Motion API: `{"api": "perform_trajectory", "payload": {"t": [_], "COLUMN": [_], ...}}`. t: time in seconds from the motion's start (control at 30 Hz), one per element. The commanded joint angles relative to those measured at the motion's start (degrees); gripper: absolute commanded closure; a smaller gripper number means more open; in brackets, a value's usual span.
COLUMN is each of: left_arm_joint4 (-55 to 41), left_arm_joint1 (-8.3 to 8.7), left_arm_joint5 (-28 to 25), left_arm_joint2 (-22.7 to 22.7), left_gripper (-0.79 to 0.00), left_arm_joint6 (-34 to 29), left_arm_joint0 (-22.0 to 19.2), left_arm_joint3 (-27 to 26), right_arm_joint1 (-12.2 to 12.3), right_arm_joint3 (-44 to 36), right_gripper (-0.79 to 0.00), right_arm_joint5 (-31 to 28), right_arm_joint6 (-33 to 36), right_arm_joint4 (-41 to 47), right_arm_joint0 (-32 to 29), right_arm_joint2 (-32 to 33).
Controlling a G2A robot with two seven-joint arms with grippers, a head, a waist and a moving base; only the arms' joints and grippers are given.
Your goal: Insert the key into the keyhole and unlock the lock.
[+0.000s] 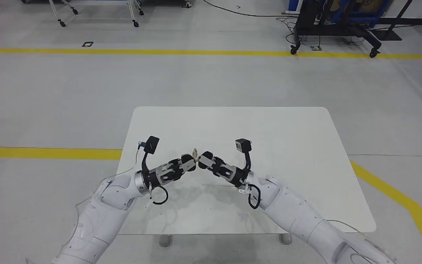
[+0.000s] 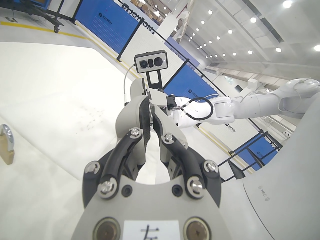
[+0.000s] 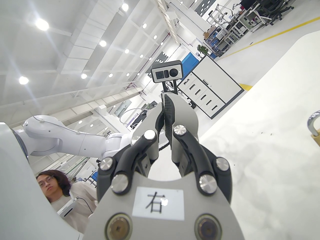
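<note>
Left gripper (image 1: 192, 159), right gripper (image 1: 202, 157): seemingly tip-to-tip

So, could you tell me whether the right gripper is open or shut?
Shut. In the right wrist view, the right gripper has its black pads pressed together toward the tips, with only a narrow gap showing between them lower down.

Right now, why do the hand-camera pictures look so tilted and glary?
Left wrist view: wide lens held askew, the blue barriers leaning. Right wrist view: ceiling lamps flare into streaks; frame cuts the padlock. Top view: even light, yellow floor lines straight.
</note>
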Motion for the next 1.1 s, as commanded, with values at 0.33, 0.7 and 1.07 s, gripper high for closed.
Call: {"api": "perform_trajectory", "payload": {"t": [0.33,0.7,1.07], "left_arm_joint4": [-3.0,-5.5,-2.3], "left_arm_joint1": [0.73,1.65,2.49], "left_arm_joint5": [-1.0,-1.1,-0.9], "left_arm_joint2": [-0.5,-1.7,-0.4], "left_gripper": [0.0,0.0,0.0], "left_arm_joint6": [-1.1,-3.1,-8.9], "left_arm_joint0": [0.1,-0.2,-0.7], "left_arm_joint3": [-0.1,0.7,-0.1], "right_arm_joint1": [-0.9,-0.9,4.0], "right_arm_joint3": [-0.3,-0.3,-9.1], "right_gripper": [-0.785,-0.785,-0.785], "right_arm_joint5": [0.0,0.0,4.6], "right_arm_joint6": [1.4,1.4,11.0], "right_arm_joint4": [-1.6,-1.6,-28.8], "right_arm_joint0": [-0.9,-0.9,-1.9], "right_arm_joint2": [2.7,2.7,11.8]}}
